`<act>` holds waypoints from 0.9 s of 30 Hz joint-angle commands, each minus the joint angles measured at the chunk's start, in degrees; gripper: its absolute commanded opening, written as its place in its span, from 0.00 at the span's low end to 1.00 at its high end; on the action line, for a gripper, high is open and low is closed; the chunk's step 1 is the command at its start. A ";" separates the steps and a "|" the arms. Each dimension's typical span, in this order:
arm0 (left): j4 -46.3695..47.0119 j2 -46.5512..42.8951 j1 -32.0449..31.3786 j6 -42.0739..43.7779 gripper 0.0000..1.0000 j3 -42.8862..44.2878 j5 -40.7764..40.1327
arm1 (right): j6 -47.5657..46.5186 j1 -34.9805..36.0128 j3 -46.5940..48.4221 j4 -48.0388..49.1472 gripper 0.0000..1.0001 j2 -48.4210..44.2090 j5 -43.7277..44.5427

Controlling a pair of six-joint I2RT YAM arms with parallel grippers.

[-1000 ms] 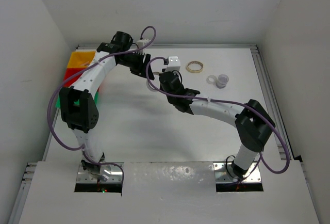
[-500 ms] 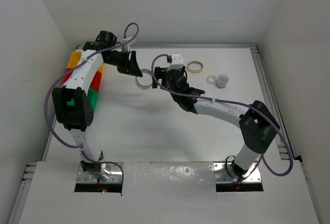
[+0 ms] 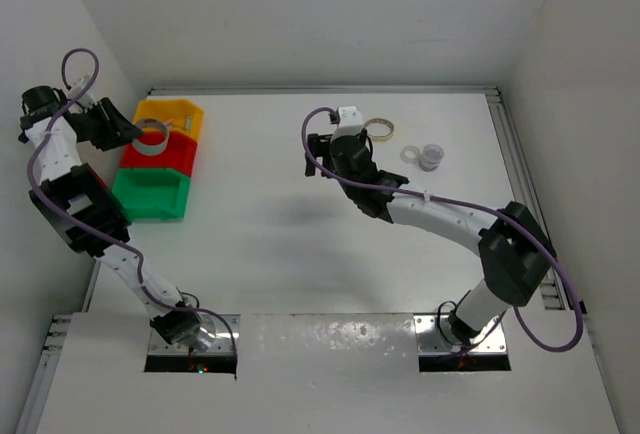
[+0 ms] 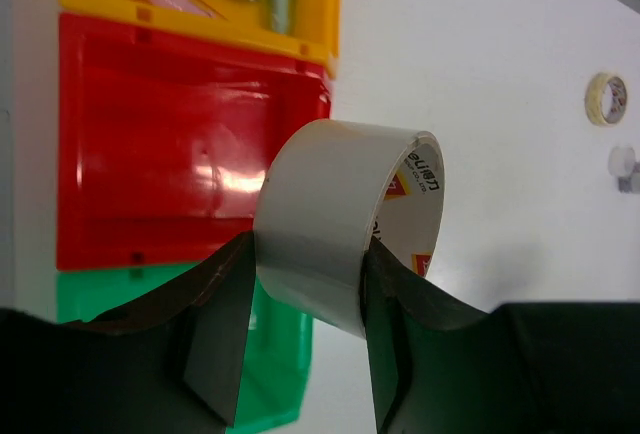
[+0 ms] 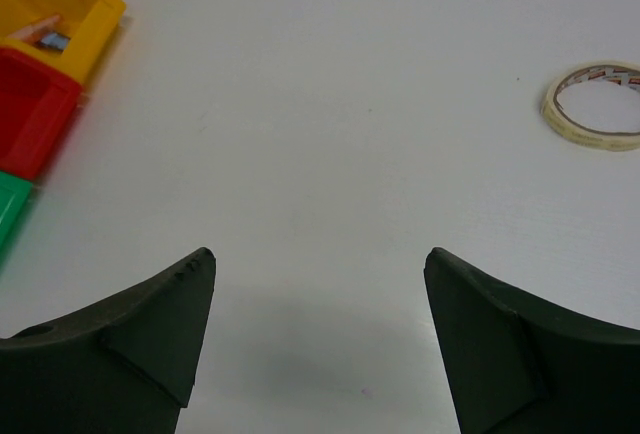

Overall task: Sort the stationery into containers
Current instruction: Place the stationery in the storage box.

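Three bins sit joined in a row at the left edge of the surface (image 3: 300, 244), toward the far-left corner: the yellow bin (image 3: 190, 112), the red bin (image 3: 188, 158) and the green bin (image 3: 150, 197). From the top view the left gripper (image 3: 135, 136) hangs above the seam between yellow and red, clamped on a whitish tape roll (image 3: 152, 141). The right gripper (image 3: 310, 156) hovers over mid-surface, and near the far edge lie a tan tape ring (image 3: 377, 129), a clear ring (image 3: 410, 155) and a small clear roll (image 3: 431, 157). The left wrist view shows the roll pinched between both fingers, apparently across its width, above the red bin's right rim. Small pieces already lie in the yellow bin, while the red one looks bare. The roll should be light and stiff with a slick face — a loosened grip should let it drop cleanly, though it may roll on landing. In the right wrist view the right gripper is spread wide and holds nothing, with the tan ring off to its right. That ring lies flat and thin — probably best taken by its wall, with one finger inside the hole.
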 commanded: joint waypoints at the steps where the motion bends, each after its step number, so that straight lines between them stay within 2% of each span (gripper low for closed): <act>1: 2.61 5.05 -1.23 -0.43 0.00 7.23 0.45 | -0.48 0.19 0.82 0.14 0.83 0.74 -0.98; 7: 1.55 13.58 -0.61 -1.30 0.00 15.42 -1.40 | -1.09 0.01 0.99 -0.48 0.84 1.27 -0.10; 12: 4.63 16.05 -0.87 -2.45 0.00 15.52 -3.60 | -1.36 -0.08 1.96 -1.53 0.84 2.14 -0.19; 21: 2.61 14.82 -0.69 2.03 0.00 10.16 -3.25 | -2.15 -0.16 3.45 -2.23 0.84 3.38 -0.45; 27: -0.21 14.82 -0.08 3.44 0.00 10.60 -1.05 | -2.85 -0.25 4.51 -3.20 0.84 3.82 -0.46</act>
